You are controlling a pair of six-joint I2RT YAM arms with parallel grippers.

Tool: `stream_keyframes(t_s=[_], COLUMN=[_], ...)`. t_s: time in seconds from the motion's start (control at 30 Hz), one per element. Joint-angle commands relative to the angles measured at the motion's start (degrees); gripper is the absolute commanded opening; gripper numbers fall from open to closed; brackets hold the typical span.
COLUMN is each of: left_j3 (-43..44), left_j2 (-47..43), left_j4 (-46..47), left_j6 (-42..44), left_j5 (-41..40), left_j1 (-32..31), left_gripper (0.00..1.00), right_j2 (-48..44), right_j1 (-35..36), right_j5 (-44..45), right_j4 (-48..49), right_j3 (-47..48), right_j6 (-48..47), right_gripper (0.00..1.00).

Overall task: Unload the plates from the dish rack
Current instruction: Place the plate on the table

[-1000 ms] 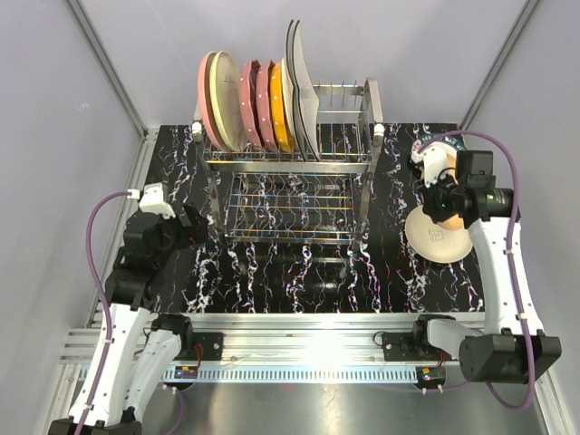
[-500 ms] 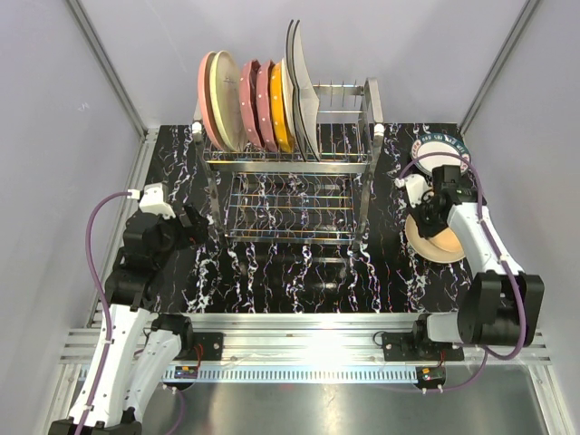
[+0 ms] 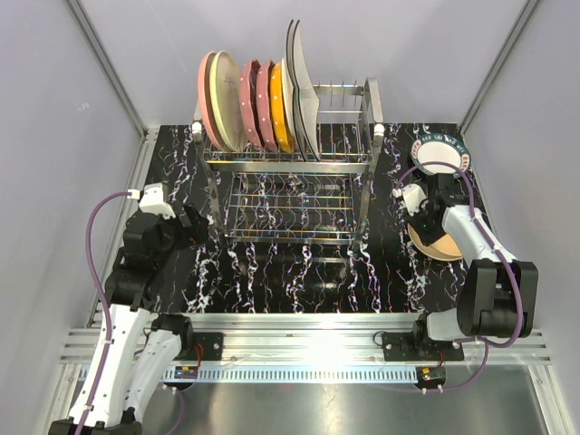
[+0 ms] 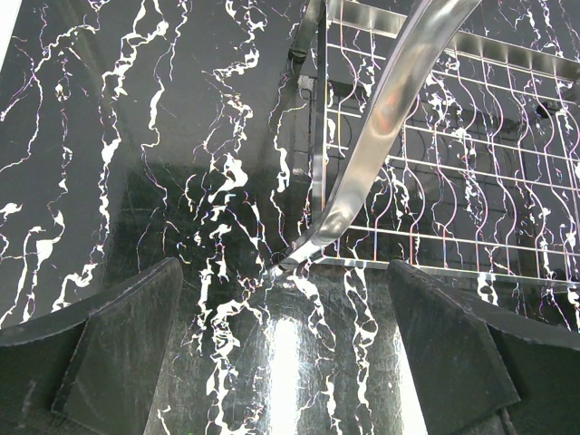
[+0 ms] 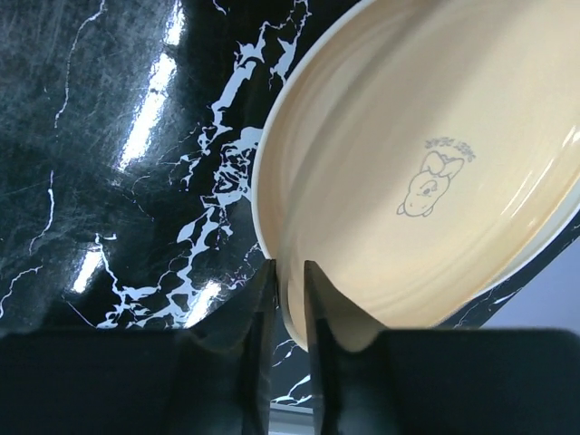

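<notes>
Dish rack (image 3: 290, 195): two tiers of thin silver wire w/ flat chrome legs, centre-far on the table (image 3: 299, 272), a glossy black top w/ white marble veins. The lower tier is an open grid. On the top tier, plates stand on edge between prongs, all crowded to the left half. L to R they are a pink plate (image 3: 207, 95), a cream plate (image 3: 227, 100), maroon dotted plates (image 3: 258, 104), an orange plate (image 3: 284, 122) and taller squarish white plates (image 3: 304, 91).

Three plates sit off the rack, right side of the table. The teal-rimmed plate (image 3: 441, 149) lies flat, farther back. The tan plate (image 5: 408, 181) is nearer, stacked on another: smooth glazed, round, shallow, w/ a small rabbit print (image 5: 426, 177) inside.

R gripper (image 5: 288, 267): jaws narrow, dark fingers astride the tan plate's rim. Can't tell if the pads press it or stand just off. In the top view the R arm covers part of that plate.

L gripper (image 4: 283, 267): jaws wide, nothing between, high over the table at left, apart from the rack. The rack's bent chrome leg (image 4: 381, 136) is straight ahead of it, wire grid behind.
</notes>
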Motion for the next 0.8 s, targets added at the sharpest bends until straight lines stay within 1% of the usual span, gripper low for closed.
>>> stream_keyframes(t_s=[0.0, 0.03, 0.13, 0.17, 0.23, 0.27, 0.3, 0.37, 0.4, 0.47, 0.5, 0.57, 0.63, 0.77], left_j3=[-0.1, -0.1, 0.0, 0.0, 0.0, 0.1, 0.1, 0.2, 0.2, 0.8, 1.3, 2.9, 5.0, 8.5], left_j2=[-0.4, -0.4, -0.2, -0.2, -0.2, -0.3, -0.4, -0.6, -0.8, -1.2, -1.4, -1.4, -1.4, -1.1], left_j4=[2.9, 2.8, 2.9, 2.9, 2.9, 2.9, 3.1, 3.3, 3.3, 3.1, 2.8, 2.2, 0.9, -1.2], left_j6=[1.0, 1.0, 0.9, 0.9, 0.8, 0.7, 0.6, 0.3, 0.1, -0.4, -1.0, -1.5, -2.4, -4.5], left_j5=[1.3, 1.3, 1.3, 1.3, 1.3, 1.3, 1.3, 1.3, 2.8, 3.1, 3.8, 4.2, 5.1, 8.1], left_j1=[0.2, 0.2, 0.1, 0.1, 0.2, 0.1, 0.2, 0.2, 0.2, 0.2, 0.2, 0.2, 0.1, -0.1], left_gripper=[0.99, 0.99, 0.99, 0.99, 0.99, 0.99, 0.99, 0.99, 0.99, 0.99, 0.99, 0.99, 0.99, 0.99], right_j2=[-0.3, -0.6, -2.5, -3.7, -5.3, -6.9, -7.8, -10.2, -11.0, -13.2, -13.9, -15.9, -17.1, -20.1], right_j1=[-0.3, -0.3, -0.3, -0.3, -0.3, -0.3, -0.3, -0.3, -0.3, -0.3, -0.3, -0.3, -0.3, -0.3], right_j5=[1.8, 1.7, 0.7, 0.3, -1.9, -2.7, -4.4, -6.8, -9.4, -12.3, -15.1, -18.2, -23.4, -31.5], right_j4=[2.0, 1.6, 0.0, -0.6, -2.5, -3.3, -4.6, -6.1, -7.4, -8.6, -9.4, -10.0, -10.0, -8.5], right_j3=[-0.3, -0.3, 0.4, 0.6, 1.8, 2.3, 3.2, 4.2, 5.3, 6.2, 7.3, 8.3, 9.3, 9.4], right_j6=[-1.2, -1.1, -0.5, -0.2, 0.7, 1.1, 1.5, 3.0, 3.6, 5.4, 6.9, 8.4, 10.8, 14.4], right_gripper=[0.28, 0.36, 0.50, 0.60, 0.70, 0.79, 0.83, 0.89, 0.92, 0.95, 0.96, 0.98, 1.00, 1.00])
